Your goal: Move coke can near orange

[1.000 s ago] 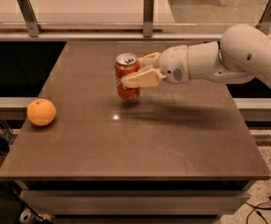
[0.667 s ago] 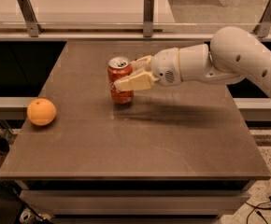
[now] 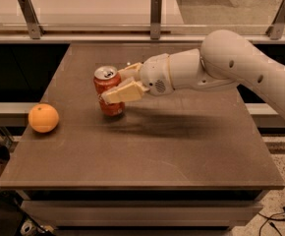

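Clamping the coke can (image 3: pixel 104 81) mid-body, nearer the table's (image 3: pixel 182 156) left edge, the gripper's (image 3: pixel 114 84) fingers (image 3: pixel 125 91) squeeze a probably light, slick, dentable cylinder.

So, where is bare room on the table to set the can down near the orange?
Bare table lies between the orange and the coke can, and along the whole front edge. Crowded only mid-table, where the claw grips the can.
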{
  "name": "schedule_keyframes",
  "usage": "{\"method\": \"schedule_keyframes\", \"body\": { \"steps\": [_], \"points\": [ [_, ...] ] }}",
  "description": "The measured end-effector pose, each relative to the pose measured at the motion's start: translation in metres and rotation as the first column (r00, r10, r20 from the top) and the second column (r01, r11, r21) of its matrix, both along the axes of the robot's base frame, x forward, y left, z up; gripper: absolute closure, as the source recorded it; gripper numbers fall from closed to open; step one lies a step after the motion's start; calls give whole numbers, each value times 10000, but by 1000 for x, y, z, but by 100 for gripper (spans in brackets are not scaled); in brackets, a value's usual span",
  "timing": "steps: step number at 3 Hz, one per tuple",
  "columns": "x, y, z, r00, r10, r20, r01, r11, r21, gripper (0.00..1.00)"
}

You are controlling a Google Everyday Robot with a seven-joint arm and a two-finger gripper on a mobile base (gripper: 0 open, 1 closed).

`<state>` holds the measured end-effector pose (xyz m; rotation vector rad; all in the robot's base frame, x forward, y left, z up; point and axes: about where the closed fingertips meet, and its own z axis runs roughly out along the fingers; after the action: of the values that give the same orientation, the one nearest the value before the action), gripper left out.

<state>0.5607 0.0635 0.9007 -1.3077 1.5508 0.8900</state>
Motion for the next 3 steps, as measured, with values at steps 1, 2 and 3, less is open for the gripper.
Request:
{"method": "schedule_keyframes", "body": {
  "steps": [1, 2, 3],
  "points": [
    [-14, 20, 0, 9996, 231, 173, -230, 9997, -33, 100],
    [-29, 37, -5, 9988, 461, 149, -462, 9989, 87, 100],
    [-42, 47, -13, 9985, 545, -96, -541, 9980, 337, 100]
  ]
}}
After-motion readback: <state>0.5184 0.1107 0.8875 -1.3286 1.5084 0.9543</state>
